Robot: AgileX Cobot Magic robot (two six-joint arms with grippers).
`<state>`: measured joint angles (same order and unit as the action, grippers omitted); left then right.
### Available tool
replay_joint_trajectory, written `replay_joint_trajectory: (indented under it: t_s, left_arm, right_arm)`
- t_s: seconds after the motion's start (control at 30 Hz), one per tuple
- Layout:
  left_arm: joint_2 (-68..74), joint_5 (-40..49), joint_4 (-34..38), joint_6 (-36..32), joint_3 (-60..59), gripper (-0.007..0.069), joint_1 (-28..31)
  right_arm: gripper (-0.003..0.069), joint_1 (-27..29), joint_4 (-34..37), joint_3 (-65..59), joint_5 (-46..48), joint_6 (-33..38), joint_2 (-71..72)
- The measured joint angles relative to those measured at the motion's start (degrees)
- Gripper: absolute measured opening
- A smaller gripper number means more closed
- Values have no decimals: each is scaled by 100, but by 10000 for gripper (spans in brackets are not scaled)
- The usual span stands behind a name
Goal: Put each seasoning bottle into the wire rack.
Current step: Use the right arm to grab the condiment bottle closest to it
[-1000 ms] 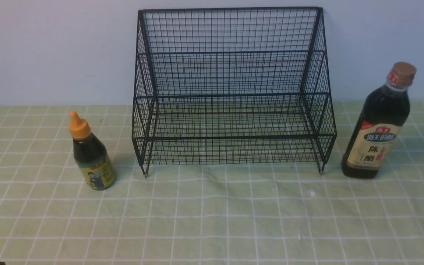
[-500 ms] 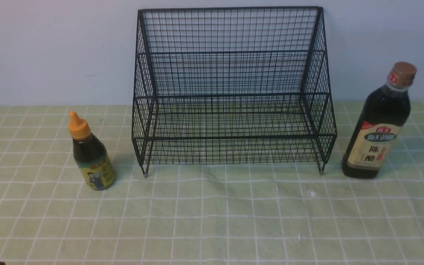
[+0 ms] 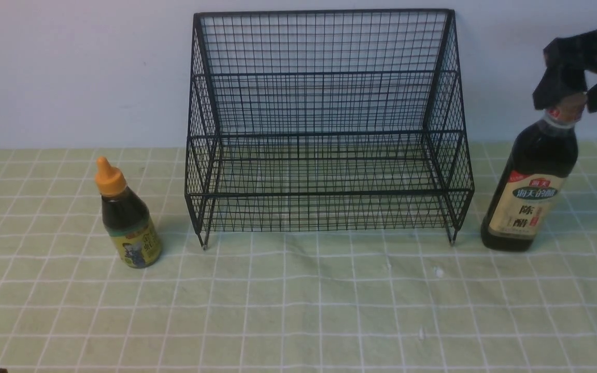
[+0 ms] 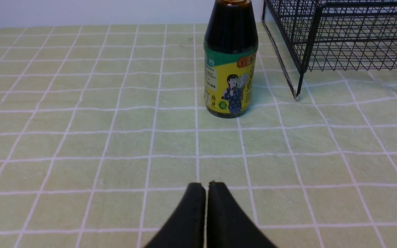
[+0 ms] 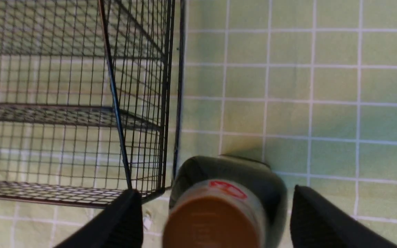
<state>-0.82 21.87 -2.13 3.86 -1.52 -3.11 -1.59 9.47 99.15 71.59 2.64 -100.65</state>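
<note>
Right gripper (image 3: pixel 569 101): jaws apart, straddling brown-capped tall dark bottle (image 3: pixel 529 197).
Left gripper (image 4: pixel 205 187): fingers together, empty.
Alongside bottle: black wire-mesh rack (image 3: pixel 324 192).

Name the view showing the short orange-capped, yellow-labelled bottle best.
Front view: the whole short orange-capped bottle stands in frame. The left wrist view shows its label large but crops the cap; the right wrist view misses it.

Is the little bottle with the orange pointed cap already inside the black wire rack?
No, the orange-capped dark bottle stands on the checked cloth, outside the black wire rack.
</note>
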Motion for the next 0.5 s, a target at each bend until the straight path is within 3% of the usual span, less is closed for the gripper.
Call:
replay_joint_trajectory:
  t_s: [0.1,0.2,0.23,0.3,0.5]
  left_arm:
    - [0,0,0,0,0,-7,0]
    - [0,0,0,0,0,-7,0]
    - [0,0,0,0,0,-7,0]
    - [0,0,0,0,0,-7,0]
    - [0,0,0,0,0,-7,0]
  right_arm:
    - [509,-159,-333,0,0,-141,-69]
    - [448,-257,-605,0,7,-195,-199]
    - [389,-285,-683,0,7,-195,-260]
    - [340,-300,-753,20,-66,-195,-289]
    - [340,-300,-743,58,-12,-189,-276]
